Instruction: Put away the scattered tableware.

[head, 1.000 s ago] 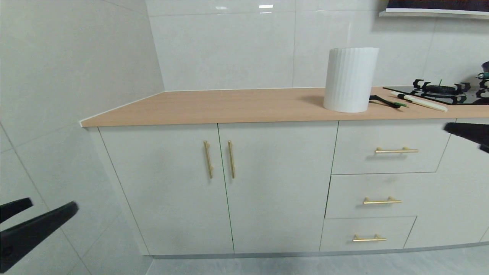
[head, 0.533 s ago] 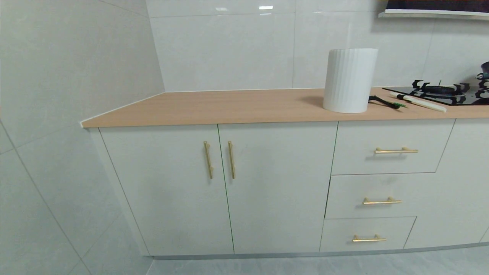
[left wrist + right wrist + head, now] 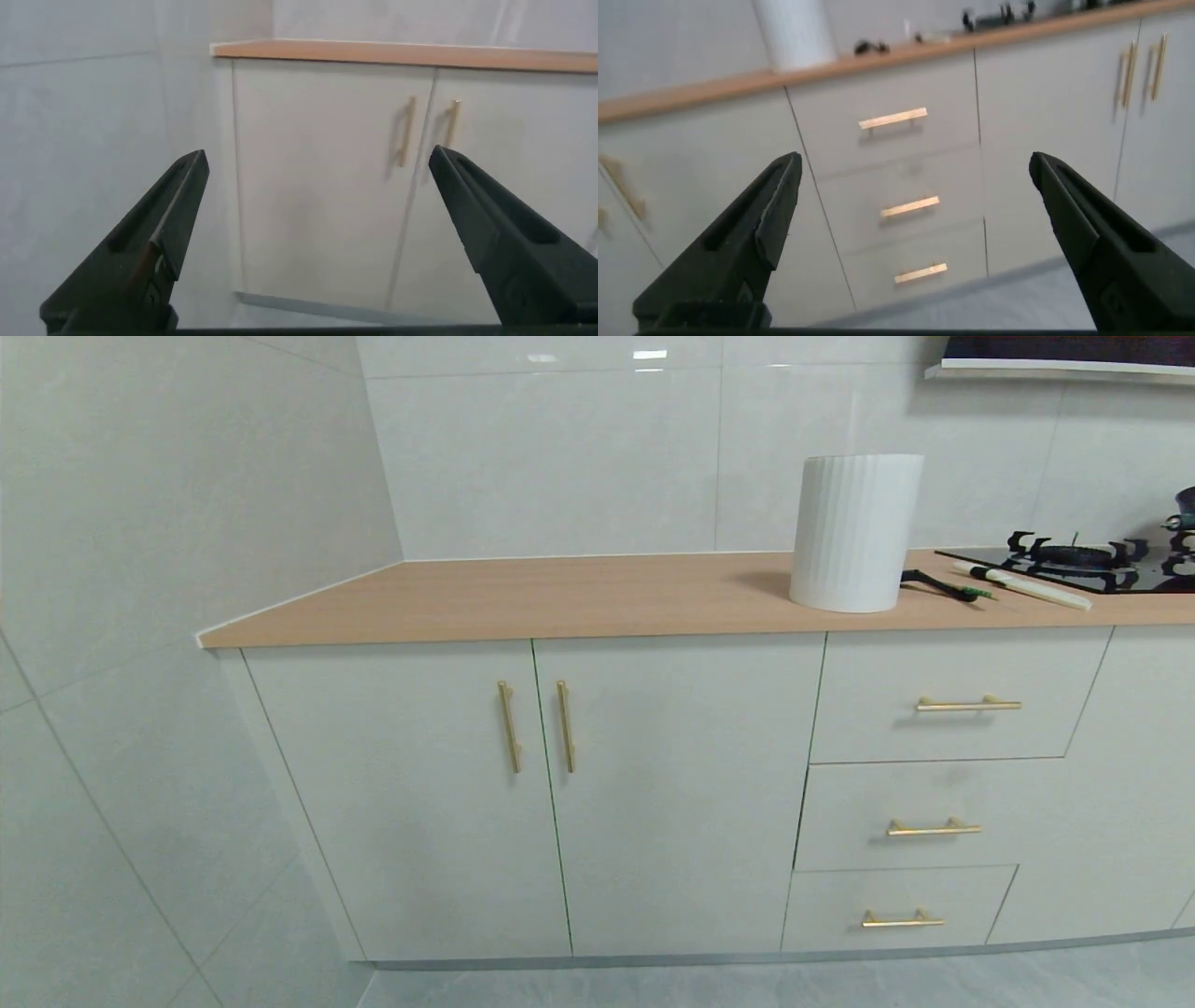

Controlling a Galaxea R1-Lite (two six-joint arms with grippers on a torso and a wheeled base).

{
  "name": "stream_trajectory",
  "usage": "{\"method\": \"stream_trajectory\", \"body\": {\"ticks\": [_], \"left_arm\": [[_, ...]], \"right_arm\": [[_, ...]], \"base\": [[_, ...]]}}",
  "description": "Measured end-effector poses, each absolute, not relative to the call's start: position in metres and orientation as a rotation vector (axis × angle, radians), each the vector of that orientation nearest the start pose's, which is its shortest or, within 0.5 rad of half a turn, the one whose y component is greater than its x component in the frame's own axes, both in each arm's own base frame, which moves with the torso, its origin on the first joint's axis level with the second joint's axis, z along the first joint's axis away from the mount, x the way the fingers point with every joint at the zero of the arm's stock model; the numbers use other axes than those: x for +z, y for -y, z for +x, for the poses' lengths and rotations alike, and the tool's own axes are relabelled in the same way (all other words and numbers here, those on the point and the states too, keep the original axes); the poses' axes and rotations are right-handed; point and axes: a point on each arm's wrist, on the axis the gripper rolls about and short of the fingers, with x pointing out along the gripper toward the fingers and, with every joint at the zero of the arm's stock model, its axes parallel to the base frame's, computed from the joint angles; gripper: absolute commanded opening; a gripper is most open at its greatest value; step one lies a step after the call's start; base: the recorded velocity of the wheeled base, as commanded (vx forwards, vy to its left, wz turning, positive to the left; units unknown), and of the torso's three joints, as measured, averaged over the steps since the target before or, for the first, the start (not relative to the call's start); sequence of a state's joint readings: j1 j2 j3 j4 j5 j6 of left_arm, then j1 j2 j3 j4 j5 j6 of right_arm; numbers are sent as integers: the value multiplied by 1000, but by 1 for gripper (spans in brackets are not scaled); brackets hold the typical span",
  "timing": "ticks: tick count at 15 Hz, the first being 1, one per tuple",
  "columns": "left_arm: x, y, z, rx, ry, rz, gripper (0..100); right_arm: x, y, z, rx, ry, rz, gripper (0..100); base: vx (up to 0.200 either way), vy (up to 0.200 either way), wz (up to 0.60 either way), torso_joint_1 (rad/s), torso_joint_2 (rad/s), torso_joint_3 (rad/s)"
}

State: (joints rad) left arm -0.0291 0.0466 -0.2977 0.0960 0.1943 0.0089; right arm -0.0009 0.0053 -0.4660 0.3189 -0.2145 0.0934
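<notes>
While left gripper (image 3: 316, 157) and right gripper (image 3: 913, 159) hang lower than canister (image 3: 854, 532), fingers wide apart, empty, doors (image 3: 537, 784) lower left of canister, drawers (image 3: 962, 705) beneath it, utensils (image 3: 994, 577) on counter (image 3: 560, 597) just right of it.

No readable text, labels, numbers or signs on anything here
</notes>
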Motion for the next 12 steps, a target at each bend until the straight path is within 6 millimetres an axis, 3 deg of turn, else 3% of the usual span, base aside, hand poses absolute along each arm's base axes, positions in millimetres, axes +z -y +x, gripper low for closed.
{"method": "stream_trajectory", "body": {"ticks": [5, 8, 12], "left_arm": [[99, -4, -32, 201, 49, 33, 100], [83, -4, -24, 195, 47, 44, 100], [76, -1, -23, 39, 6, 17, 100]], "right_arm": [[115, 5, -41, -217, 76, 67, 100], [89, 5, -26, -217, 80, -3, 100], [82, 4, -24, -159, 55, -16, 100]], "base": [[0, 0, 0, 0, 0, 0], [0, 0, 0, 0, 0, 0], [0, 0, 0, 0, 0, 0]]}}
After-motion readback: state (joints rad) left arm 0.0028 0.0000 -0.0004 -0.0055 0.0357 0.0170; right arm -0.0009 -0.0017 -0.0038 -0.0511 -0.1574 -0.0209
